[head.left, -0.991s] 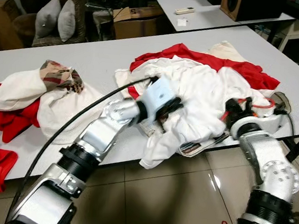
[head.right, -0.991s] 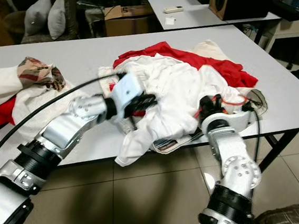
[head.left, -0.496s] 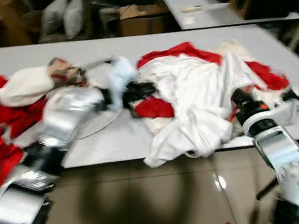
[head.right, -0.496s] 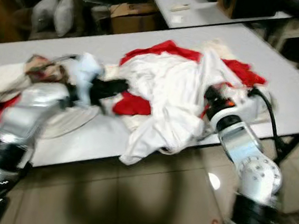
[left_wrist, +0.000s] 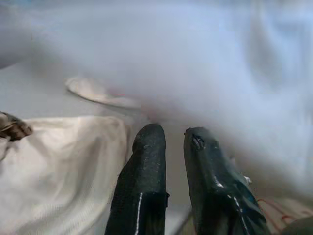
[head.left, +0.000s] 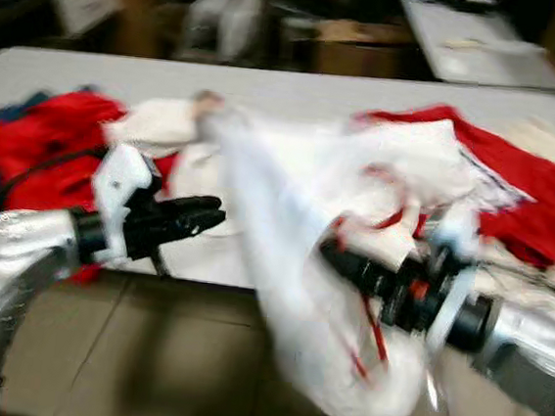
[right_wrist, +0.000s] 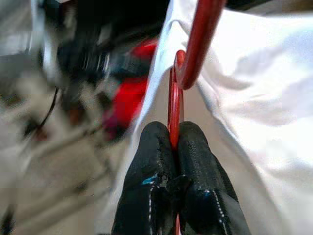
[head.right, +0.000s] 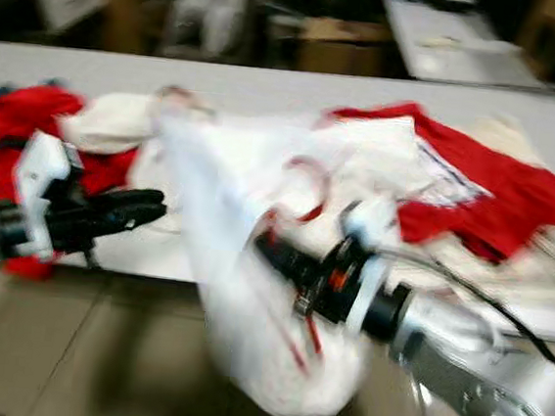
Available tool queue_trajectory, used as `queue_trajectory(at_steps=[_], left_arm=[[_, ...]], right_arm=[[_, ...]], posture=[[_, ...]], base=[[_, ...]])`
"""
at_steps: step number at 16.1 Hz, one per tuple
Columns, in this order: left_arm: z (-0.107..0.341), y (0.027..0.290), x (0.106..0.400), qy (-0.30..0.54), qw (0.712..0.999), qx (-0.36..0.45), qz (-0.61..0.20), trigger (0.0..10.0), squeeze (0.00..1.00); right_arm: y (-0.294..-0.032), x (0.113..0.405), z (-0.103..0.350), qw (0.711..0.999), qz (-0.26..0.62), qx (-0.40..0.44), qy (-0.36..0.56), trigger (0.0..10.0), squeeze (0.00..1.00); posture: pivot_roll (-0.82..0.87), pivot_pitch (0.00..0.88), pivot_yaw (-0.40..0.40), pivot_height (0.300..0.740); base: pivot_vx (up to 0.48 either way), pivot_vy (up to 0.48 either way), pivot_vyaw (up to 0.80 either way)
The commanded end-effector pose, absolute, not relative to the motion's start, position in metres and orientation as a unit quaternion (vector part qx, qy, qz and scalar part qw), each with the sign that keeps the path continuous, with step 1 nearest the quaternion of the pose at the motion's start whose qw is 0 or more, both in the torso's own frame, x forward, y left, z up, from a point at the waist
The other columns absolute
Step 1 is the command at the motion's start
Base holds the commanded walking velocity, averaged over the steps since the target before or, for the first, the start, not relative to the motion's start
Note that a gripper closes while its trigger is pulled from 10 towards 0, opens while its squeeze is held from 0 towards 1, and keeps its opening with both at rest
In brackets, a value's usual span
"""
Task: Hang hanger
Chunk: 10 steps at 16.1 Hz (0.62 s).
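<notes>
1. Hanger (right_wrist: 177, 93), red and thin, was pinched between the closed fingers (right_wrist: 151, 161) of the right gripper (head.right: 271, 250); its hook (right_wrist: 199, 39) curved away above the fingertips.
2. A white shirt (head.left: 291, 268) was draped on the hanger and was held off the front edge of the table (head.left: 299, 87), sagging toward the floor (head.left: 126, 351) below that edge.
3. Red lines of the hanger were seen through the shirt near the right gripper, though much was blurred.
4. The left gripper (head.left: 208, 216) was held out level before the table's front edge, beside the shirt but apart from it.
5. Its fingers (left_wrist: 146, 161) were seen with a narrow gap between them and nothing was held there.
6. On the table a heap of clothes was spread: red cloth (head.left: 39, 136) at its left end, white cloth (head.left: 158, 123) next to that, more red cloth (head.left: 544, 194) at its right end.
7. Behind the table a second table (head.right: 460, 49) and a cardboard box (head.right: 333, 41) were made out, blurred.
</notes>
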State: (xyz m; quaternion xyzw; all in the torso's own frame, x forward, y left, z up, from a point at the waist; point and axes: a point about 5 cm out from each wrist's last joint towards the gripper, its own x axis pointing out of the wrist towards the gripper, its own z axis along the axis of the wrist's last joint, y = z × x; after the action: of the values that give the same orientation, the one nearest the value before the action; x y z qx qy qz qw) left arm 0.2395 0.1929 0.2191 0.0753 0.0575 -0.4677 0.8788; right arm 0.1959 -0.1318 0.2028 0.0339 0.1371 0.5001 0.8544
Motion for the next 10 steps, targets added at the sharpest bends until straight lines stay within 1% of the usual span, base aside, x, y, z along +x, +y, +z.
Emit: queue_trajectory(at_steps=[1, 3, 4, 6, 8, 9, 10], left_arm=[[0.234, 0.189, 0.230, 0.040, 0.867, 0.073, -0.491, 10.0, 0.00], [0.246, 0.189, 0.223, 0.028, 0.858, 0.071, -0.508, 10.0, 0.00], [0.244, 0.188, 0.221, 0.036, 0.854, 0.073, -0.513, 10.0, 0.00], [0.231, 0.186, 0.216, 0.073, 0.851, 0.084, -0.513, 10.0, 0.00], [0.213, 0.184, 0.214, 0.118, 0.851, 0.100, -0.502, 10.0, 0.00], [0.198, 0.182, 0.211, 0.150, 0.848, 0.111, -0.497, 10.0, 0.00], [0.195, 0.182, 0.210, 0.154, 0.847, 0.111, -0.497, 10.0, 0.00]], right_arm=[[-0.130, 0.191, 0.200, 0.843, 0.517, 0.020, 0.148, 10.0, 0.00], [-0.129, 0.175, 0.180, 0.800, 0.562, -0.038, 0.209, 10.0, 0.00], [-0.130, 0.172, 0.171, 0.793, 0.562, -0.060, 0.228, 10.0, 0.00], [-0.133, 0.173, 0.161, 0.794, 0.552, -0.077, 0.243, 10.0, 0.00], [-0.133, 0.172, 0.160, 0.796, 0.553, -0.069, 0.237, 10.0, 0.00], [-0.132, 0.172, 0.159, 0.799, 0.551, -0.062, 0.232, 10.0, 0.00], [-0.132, 0.171, 0.158, 0.799, 0.552, -0.063, 0.230, 10.0, 0.00]], posture=[[0.03, 0.004, 0.082, 0.740], [0.03, 0.004, 0.076, 0.740], [0.03, 0.005, 0.078, 0.740], [0.03, 0.006, 0.078, 0.740], [0.03, 0.008, 0.081, 0.740], [0.03, 0.008, 0.085, 0.740], [0.03, 0.008, 0.087, 0.740]], base=[[0.000, 0.000, 0.80], [0.000, 0.000, 0.80], [0.000, 0.000, 0.80], [0.000, 0.000, 0.80], [0.000, 0.000, 0.80], [0.000, 0.000, 0.80], [0.000, 0.000, 0.80]])
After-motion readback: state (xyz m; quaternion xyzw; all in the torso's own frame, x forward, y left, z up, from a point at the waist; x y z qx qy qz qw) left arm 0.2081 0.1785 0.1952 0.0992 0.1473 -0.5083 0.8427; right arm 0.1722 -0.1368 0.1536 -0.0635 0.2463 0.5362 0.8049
